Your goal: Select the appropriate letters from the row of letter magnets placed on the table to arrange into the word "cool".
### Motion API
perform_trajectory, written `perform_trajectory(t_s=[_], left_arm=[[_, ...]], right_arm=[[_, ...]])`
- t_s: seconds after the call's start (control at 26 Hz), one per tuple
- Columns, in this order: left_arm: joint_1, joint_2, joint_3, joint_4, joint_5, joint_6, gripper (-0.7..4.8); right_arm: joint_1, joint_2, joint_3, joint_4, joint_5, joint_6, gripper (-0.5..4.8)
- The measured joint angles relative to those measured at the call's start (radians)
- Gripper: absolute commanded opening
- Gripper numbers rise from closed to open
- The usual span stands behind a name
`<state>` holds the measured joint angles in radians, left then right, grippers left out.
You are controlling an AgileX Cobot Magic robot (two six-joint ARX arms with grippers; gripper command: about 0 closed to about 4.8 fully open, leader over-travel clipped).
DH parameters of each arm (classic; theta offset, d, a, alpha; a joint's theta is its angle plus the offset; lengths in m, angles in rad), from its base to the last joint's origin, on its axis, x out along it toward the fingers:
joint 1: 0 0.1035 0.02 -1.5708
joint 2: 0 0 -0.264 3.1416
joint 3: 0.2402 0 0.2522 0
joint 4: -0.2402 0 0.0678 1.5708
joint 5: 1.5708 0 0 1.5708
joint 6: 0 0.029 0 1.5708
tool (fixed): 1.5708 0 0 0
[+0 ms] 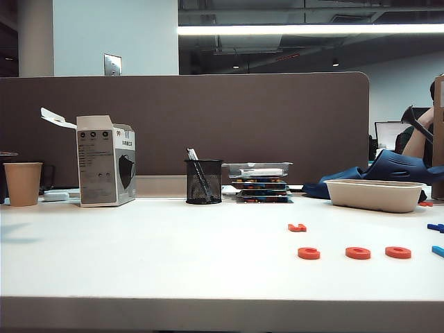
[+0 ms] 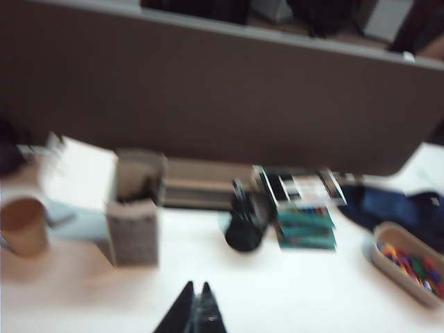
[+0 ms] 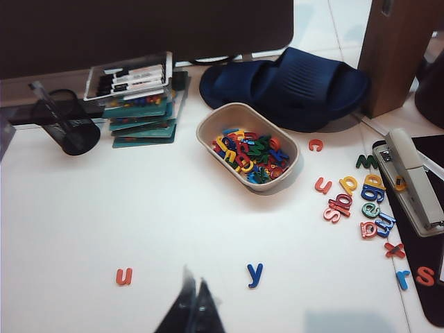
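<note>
On the white table (image 1: 139, 257), at the right in the exterior view, three orange-red letters lie in a row: a C (image 1: 309, 254) and two O's (image 1: 358, 253) (image 1: 398, 252). A light-blue bar (image 1: 438, 251) lies at the frame's edge. Behind them are a hook-shaped orange-red magnet (image 1: 297, 227) and a darker blue one (image 1: 436, 227). Neither gripper shows in the exterior view. In the blurred left wrist view, my left gripper (image 2: 196, 286) is shut and empty above bare table. My right gripper (image 3: 193, 277) is almost shut, between the orange u (image 3: 123, 277) and the blue y (image 3: 255, 275).
Along the back stand a paper cup (image 1: 23, 183), a cardboard box (image 1: 104, 161), a mesh pen holder (image 1: 204, 182), stacked clear trays (image 1: 261, 182) and a beige tray (image 1: 374, 194) of letters. Blue slippers (image 3: 291, 83), loose letters (image 3: 361, 201) and a stapler (image 3: 415, 180) lie beyond.
</note>
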<state>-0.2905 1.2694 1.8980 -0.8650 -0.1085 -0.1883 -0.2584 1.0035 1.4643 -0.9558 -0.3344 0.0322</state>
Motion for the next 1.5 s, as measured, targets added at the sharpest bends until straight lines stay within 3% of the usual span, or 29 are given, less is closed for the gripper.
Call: perform_trajectory(t_s=[0.12,0.19,0.31,0.38,0.58,0.73,0.89,1.04,1.27,1.42,1.5], left_arm=[[0.175,-0.026,0.039,0.011,0.024,0.074,-0.05],[0.278,-0.054,0.038,-0.013,0.068,0.074,-0.05],[0.349,-0.117,0.038,-0.05,0.127,0.058,-0.05],[0.35,-0.182,0.005,-0.063,0.121,0.058,-0.05],[0.231,-0.449,-0.23,-0.067,0.134,0.06,-0.05],[0.227,-0.69,-0.426,-0.061,0.132,0.058,-0.05],[0.227,-0.868,-0.606,-0.07,0.132,0.057,-0.05],[0.227,-1.001,-0.736,-0.04,0.122,0.057,-0.05],[0.227,-1.275,-1.108,0.248,0.107,0.136,-0.05],[0.229,-1.265,-1.303,0.364,0.149,0.146,-0.05],[0.229,-1.266,-1.42,0.5,0.148,0.146,-0.05]], right_arm=[[0.0,-0.087,-0.045,0.007,0.001,0.019,-0.03],[0.0,-0.15,-0.121,0.018,0.001,0.024,-0.03],[0.0,-0.257,-0.252,0.032,0.001,0.026,-0.03],[0.0,-0.331,-0.338,0.044,0.001,0.026,-0.03],[0.084,-0.554,-0.566,0.102,0.001,0.038,-0.03],[0.143,-0.71,-0.753,0.265,-0.003,0.038,-0.03],[0.239,-0.753,-0.811,0.319,0.008,0.039,-0.03],[0.257,-0.779,-0.852,0.367,0.047,0.042,-0.03],[0.261,-0.82,-1.059,0.579,0.096,0.047,-0.03],[0.264,-0.863,-1.201,0.676,0.116,0.083,-0.03],[0.264,-0.9,-1.275,0.737,0.16,0.082,-0.03]])
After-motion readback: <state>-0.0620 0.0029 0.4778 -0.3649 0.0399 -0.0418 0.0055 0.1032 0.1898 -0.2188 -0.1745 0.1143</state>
